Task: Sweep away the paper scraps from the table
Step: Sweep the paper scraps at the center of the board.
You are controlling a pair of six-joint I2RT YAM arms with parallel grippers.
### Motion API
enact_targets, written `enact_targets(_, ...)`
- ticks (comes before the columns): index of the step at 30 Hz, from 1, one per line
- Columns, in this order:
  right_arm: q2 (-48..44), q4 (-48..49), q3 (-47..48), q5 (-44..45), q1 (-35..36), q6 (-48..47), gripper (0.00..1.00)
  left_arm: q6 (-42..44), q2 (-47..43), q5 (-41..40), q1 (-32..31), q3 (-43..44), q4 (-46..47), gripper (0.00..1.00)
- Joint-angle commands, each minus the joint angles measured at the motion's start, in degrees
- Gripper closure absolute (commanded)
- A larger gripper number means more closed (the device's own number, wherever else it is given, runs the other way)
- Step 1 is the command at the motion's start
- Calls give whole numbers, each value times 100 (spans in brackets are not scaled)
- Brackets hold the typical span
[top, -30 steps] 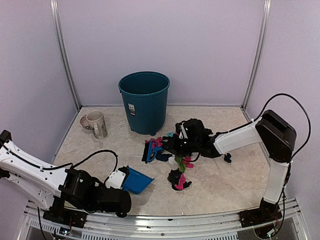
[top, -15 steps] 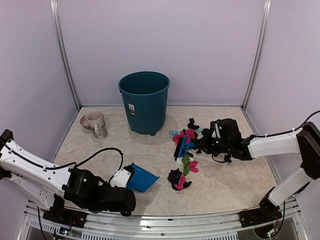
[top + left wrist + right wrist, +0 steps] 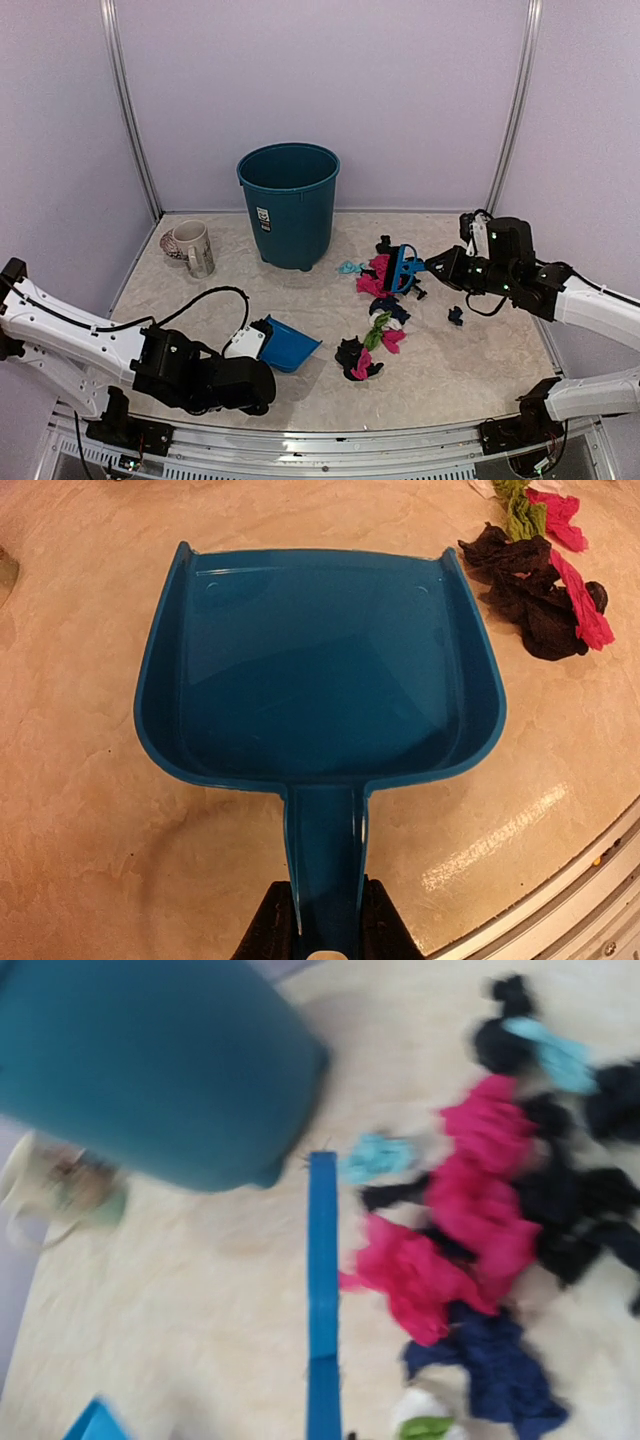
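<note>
R end effector [image 3: 435,266], clenched on brush [image 3: 403,268], swung right off paper scraps [image 3: 372,340]; L end effector [image 3: 325,935] grips dustpan [image 3: 320,660].

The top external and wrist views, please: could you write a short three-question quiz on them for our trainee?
1. True or false: the blue plastic dustpan is empty.
2. Which gripper holds the blue hand brush?
3. The crumpled coloured paper scraps lie: A inside the dustpan; B on the beige marble-patterned table; C split between both.
Key: 1 true; 2 the right gripper; 3 B.
</note>
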Motion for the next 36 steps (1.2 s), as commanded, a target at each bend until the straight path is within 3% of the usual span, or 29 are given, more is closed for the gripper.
enact_targets(1,-247,-877,497,-1017,31,-944,100,-5,-56,-246,206,207,43,100)
enact_targets(9,-182,-2028,947,-2466,648,-2122,100,-81,-120,-619,766,301,-143,100)
enact_targets(16,548,-2416,1098,-2837,1638,-2681,100,-80,-467,-695,1099,239,-135,100)
enact_targets(21,1179,-2741,1271,-2575,2050,-2945,100,-197,-703,-824,1132,89,-277,100)
enact_targets(27,1718,-3228,1694,-1396,2066,-3060,100,-151,-943,-684,1135,-132,-111,100)
enact_targets(32,1899,-3583,2002,-237,1874,-3046,100,114,-914,-449,1088,-349,281,100)
enact_targets(36,1893,-3639,2081,203,1507,-3061,100,401,-769,-263,1062,-398,590,100)
